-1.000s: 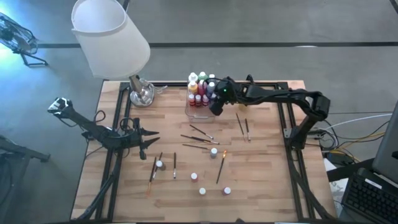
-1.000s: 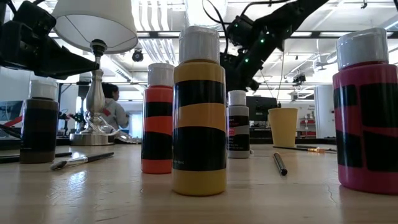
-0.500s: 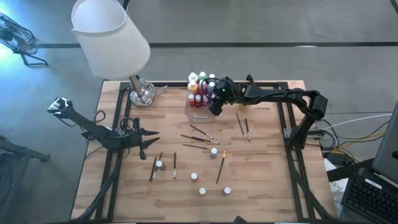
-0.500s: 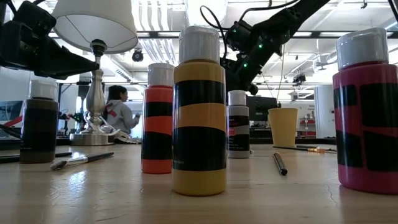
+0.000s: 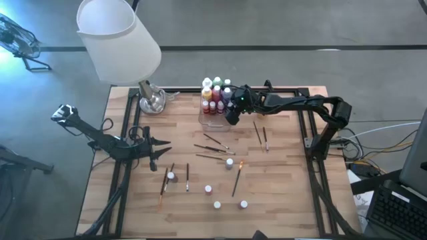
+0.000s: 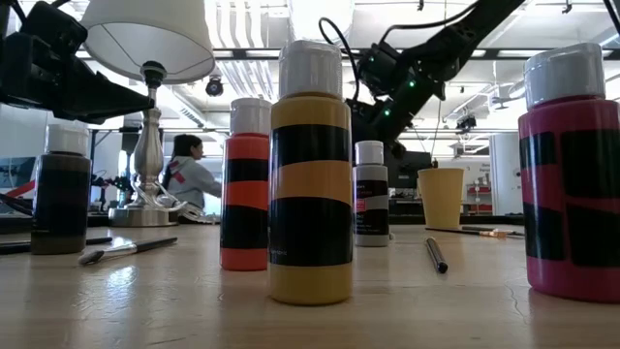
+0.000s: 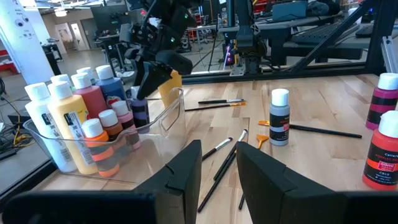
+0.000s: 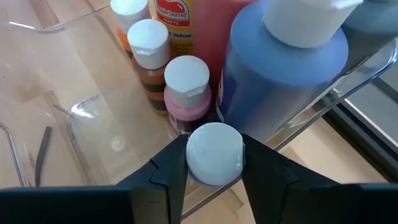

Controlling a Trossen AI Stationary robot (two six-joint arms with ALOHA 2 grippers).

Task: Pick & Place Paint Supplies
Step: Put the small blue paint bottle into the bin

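Purple paint bottle [image 8: 214, 154] held upright, white cap up, by the right gripper [image 8: 214, 163] over the clear plastic box [image 7: 163, 124] at the table's far edge.

Its long axis runs vertical, and the fingers [image 8: 169, 168] clamp the cap from both sides, just beside a pink bottle [image 8: 186, 94] and a large blue bottle [image 8: 280, 78] standing upright in the box. A yellow bottle [image 8: 170, 14] behind them reads "Yellow" on its label. On the wooden table [image 5: 280, 193], loose paintbrushes [image 5: 215, 151] lie flat, pointing various ways, among small upright bottles [image 5: 217, 204]. Seen from the left wrist, a pink bottle [image 7: 384, 155] near the table's edge carries a label whose words are too small to read. The left gripper [image 5: 163, 145] hovers at the table's left side, fingers slightly parted and empty.
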